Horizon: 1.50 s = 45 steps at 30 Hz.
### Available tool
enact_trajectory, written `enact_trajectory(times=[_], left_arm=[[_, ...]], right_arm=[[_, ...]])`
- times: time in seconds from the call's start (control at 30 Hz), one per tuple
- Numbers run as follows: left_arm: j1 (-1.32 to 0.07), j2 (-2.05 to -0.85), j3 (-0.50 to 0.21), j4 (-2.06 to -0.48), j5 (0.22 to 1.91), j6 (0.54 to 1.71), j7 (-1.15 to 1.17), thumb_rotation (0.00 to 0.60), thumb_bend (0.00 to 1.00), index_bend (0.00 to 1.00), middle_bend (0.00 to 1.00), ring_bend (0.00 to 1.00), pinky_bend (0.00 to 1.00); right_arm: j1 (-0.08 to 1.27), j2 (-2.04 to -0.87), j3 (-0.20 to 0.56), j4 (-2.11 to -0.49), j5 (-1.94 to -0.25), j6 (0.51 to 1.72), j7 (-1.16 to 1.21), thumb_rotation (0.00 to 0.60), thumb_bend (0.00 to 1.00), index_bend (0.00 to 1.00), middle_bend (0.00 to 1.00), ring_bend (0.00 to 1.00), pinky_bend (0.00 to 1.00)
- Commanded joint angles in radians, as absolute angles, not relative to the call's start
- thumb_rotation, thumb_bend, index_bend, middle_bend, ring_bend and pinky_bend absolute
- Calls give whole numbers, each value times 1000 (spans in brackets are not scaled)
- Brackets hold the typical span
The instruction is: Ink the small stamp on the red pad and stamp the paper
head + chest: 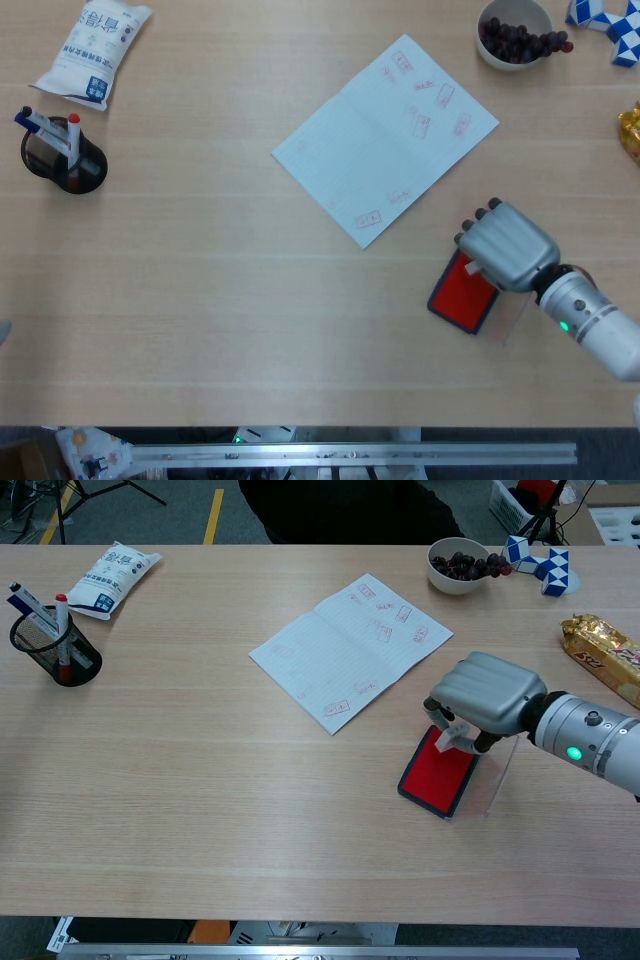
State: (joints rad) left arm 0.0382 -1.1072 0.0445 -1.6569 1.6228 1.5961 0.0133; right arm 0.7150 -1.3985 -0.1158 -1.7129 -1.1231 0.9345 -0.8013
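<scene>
Red pad [437, 774] lying slantwise, right hand [487, 695] gripping small stamp [446, 737] upright, base on pad

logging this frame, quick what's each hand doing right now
Left hand: only its tip in view, at the head camera's left edge.
Right hand: holds the small stamp, down on the red pad.

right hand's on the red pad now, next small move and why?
Probably lift straight up, then carry toward the paper. The right hand holds the small stamp down on the red pad, so inking looks done; the paper lies up and to the left.
</scene>
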Motion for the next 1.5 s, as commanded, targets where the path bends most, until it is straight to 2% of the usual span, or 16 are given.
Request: enact_trajectory(times=[0.03, 1.13, 1.33, 1.5], left_arm=[[37, -1108, 45, -1656, 1623, 1593, 14, 600, 117, 0, 117, 135, 90], [42, -1115, 45, -1630, 1618, 1596, -9, 600, 117, 0, 115, 135, 90], [45, -1112, 44, -1630, 1618, 1601, -15, 600, 117, 0, 115, 134, 90], [46, -1107, 43, -1634, 1623, 1608, -18, 600, 117, 0, 115, 135, 90]], right_arm=[[717, -1404, -117, -1702, -1116, 931, -814, 600, 346, 671, 513, 428, 384], [709, -1457, -129, -1652, -1091, 929, -863, 600, 350, 702, 535, 446, 384], [702, -1420, -113, -1685, -1095, 949, -832, 600, 351, 703, 535, 446, 387], [710, -1350, -65, -1749, -1082, 965, -781, 600, 351, 703, 535, 446, 387]])
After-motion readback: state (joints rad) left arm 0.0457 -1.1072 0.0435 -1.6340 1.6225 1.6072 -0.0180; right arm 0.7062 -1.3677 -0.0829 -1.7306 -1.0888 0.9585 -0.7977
